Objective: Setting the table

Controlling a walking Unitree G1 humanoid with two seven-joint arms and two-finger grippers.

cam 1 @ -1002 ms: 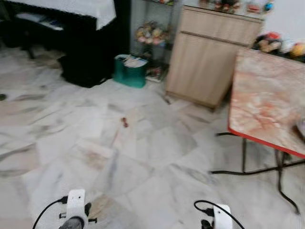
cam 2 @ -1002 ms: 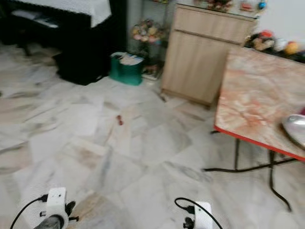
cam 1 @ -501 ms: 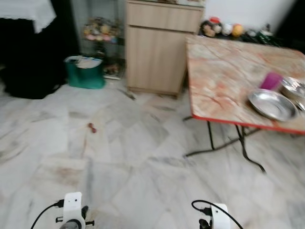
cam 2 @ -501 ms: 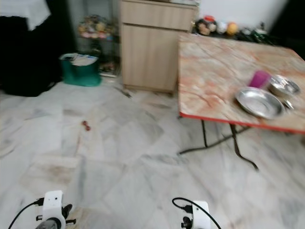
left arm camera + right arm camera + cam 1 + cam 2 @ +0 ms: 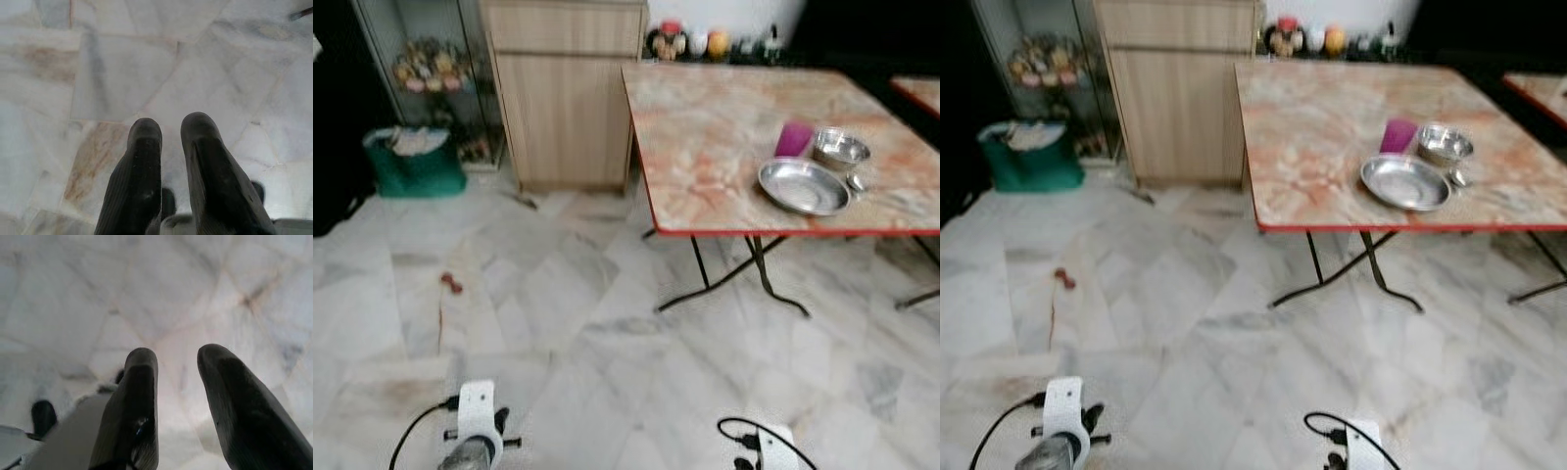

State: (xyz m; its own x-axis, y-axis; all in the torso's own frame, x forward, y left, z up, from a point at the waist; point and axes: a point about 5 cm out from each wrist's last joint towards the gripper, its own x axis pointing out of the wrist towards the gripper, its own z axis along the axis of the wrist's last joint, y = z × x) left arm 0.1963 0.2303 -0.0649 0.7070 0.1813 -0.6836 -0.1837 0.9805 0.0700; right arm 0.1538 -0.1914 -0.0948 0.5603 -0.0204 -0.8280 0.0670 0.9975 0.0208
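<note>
- Table (image 5: 724,147) with a marbled pink top and red edging stands ahead of me, to my right, on black folding legs over the marble floor (image 5: 587,333).
- On it I see a flat steel plate (image 5: 804,186) near the front edge, toward the right side.
- Just behind the plate sits a purple cup (image 5: 794,139), and beside that cup a small steel bowl (image 5: 841,149); whether bowl and plate touch I cannot tell.
- Behind the table's far left corner is a wooden cabinet (image 5: 566,93), with a green basket (image 5: 411,166) further left on the floor.
- A small reddish object (image 5: 451,283) lies on the tiles, well apart from the table.
- My left gripper (image 5: 171,128) hangs high over the floor, fingers slightly parted, holding nothing.
- My right gripper (image 5: 177,363) also hangs over bare tiles, fingers spread with a clear gap, empty.
</note>
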